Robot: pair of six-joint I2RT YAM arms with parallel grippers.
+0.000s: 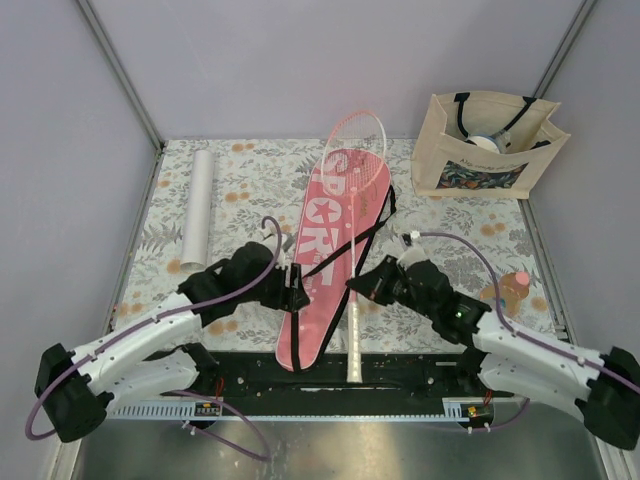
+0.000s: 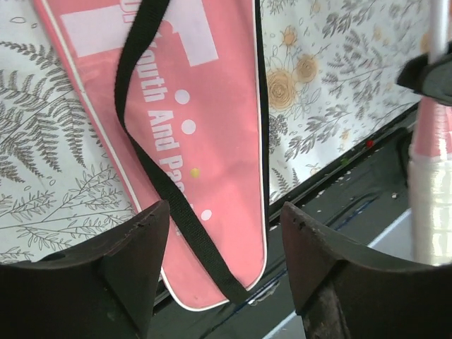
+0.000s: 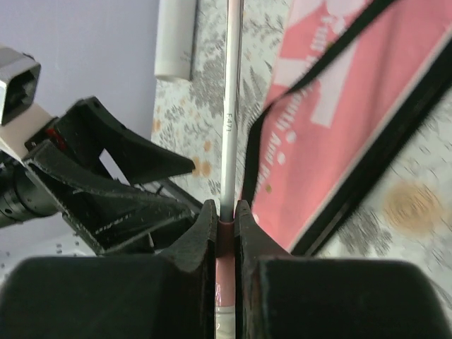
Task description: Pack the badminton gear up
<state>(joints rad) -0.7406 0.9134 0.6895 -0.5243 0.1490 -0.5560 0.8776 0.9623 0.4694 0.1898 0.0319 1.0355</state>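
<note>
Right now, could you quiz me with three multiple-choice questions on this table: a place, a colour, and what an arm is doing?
1. Where is the white tube? A) far left of the table B) in a drawer C) on the floor
2. What colour is the racket cover? A) blue B) pink C) green
3. The right arm's jaws are: A) open, empty B) shut on a racket shaft C) shut on a ball
Answers: 1 A, it lies alone there; 2 B, pink with white lettering; 3 B, the wrist view shows them pinching the shaft.
</note>
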